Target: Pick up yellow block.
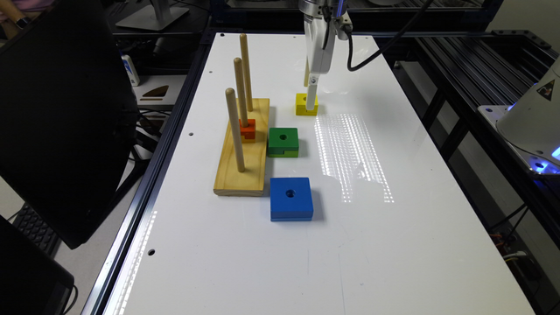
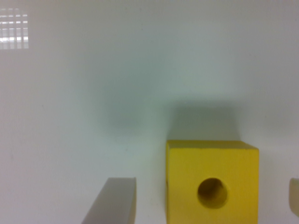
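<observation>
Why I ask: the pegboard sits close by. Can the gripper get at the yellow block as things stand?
Probably yes. The gripper is open and down at the yellow block, a finger on either side. The pegboard and green block stand apart from it.

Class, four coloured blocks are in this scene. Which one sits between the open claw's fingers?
The yellow block, on the white table. The claw straddles it; the others sit nearer the peg board.
</observation>
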Controlling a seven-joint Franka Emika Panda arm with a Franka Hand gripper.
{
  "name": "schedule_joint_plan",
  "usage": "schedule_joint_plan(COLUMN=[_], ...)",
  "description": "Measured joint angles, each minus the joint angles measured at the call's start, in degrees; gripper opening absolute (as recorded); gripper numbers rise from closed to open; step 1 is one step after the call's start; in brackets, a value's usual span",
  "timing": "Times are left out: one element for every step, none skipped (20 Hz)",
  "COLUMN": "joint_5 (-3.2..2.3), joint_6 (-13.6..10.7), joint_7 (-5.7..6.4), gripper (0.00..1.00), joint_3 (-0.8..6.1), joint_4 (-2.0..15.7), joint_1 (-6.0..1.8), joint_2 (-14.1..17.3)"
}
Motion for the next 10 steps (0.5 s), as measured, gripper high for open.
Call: schedule_joint_plan(joint_5=[0.00, 0.00, 0.00, 0.00, 0.00, 0.00, 0.00, 0.00, 0.00, 0.00], joint_6=[0.00, 0.07, 0.53, 1.24, 1.95, 2.45, 2.77, 2.82, 2.82, 2.81], joint_7=[0.00, 0.00, 0.00, 0.00, 0.00, 0.00, 0.00, 0.00, 0.00, 0.00], gripper=[1.00, 1.00, 1.00, 1.00, 1.00, 1.00, 1.00, 1.00, 1.00, 1.00], joint_3=[0.01, 0.01, 0.02, 0.02, 0.03, 0.03, 0.03, 0.03, 0.03, 0.03], joint_4=[0.01, 0.04, 0.15, 0.36, 0.70, 1.10, 1.67, 2.23, 2.84, 3.26], joint_1=[0.00, 0.00, 0.00, 0.00, 0.00, 0.00, 0.00, 0.00, 0.00, 0.00], joint_2=[0.09, 0.46, 1.24, 2.22, 3.30, 4.24, 5.20, 5.87, 6.52, 6.87])
